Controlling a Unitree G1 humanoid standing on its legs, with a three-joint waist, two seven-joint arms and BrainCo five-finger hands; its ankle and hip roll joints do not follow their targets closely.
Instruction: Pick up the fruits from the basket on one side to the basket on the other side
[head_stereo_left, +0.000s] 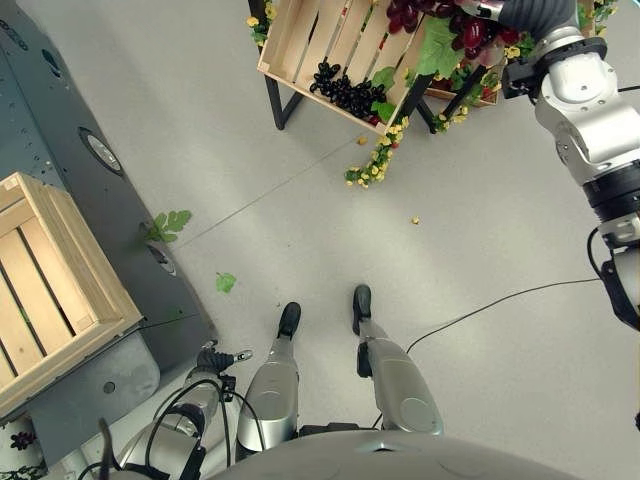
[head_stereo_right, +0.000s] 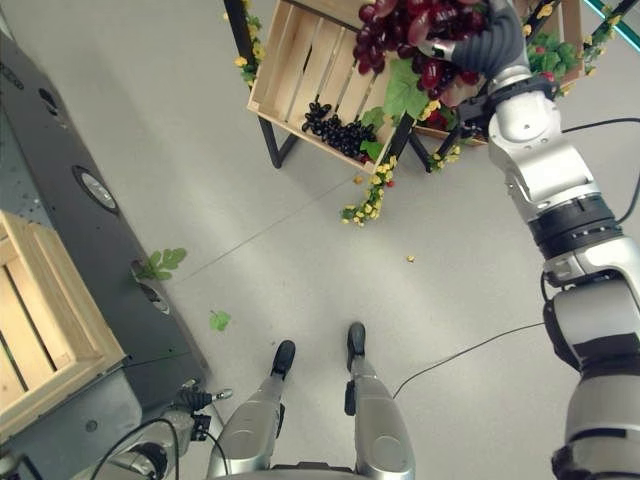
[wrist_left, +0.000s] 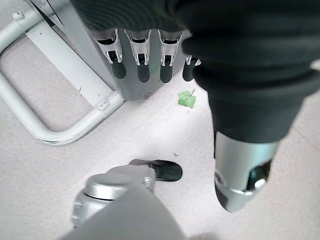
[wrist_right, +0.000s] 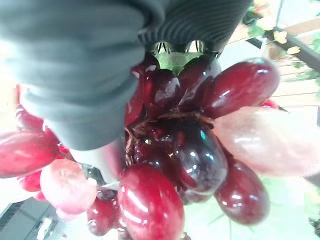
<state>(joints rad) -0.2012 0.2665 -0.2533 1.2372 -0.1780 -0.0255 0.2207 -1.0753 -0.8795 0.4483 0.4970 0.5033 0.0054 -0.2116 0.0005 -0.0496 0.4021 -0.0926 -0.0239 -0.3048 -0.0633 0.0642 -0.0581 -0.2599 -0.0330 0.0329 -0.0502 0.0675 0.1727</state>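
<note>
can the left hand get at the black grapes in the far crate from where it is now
Probably not. The left hand hangs low by the near crate, fingers straight, while the black grapes lie in the far crate across open floor, beside the right hand gripping the red grapes.

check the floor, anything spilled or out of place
Yes. Loose green leaves lie on the grey floor near the empty wooden crate, and a leafy yellow sprig trails down from the fruit crate, with small bits dropped nearby.

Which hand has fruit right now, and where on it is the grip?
The right hand is closed on the red grape bunch, gripping among the grapes at its top. The left hand hangs open, holding nothing.
</note>
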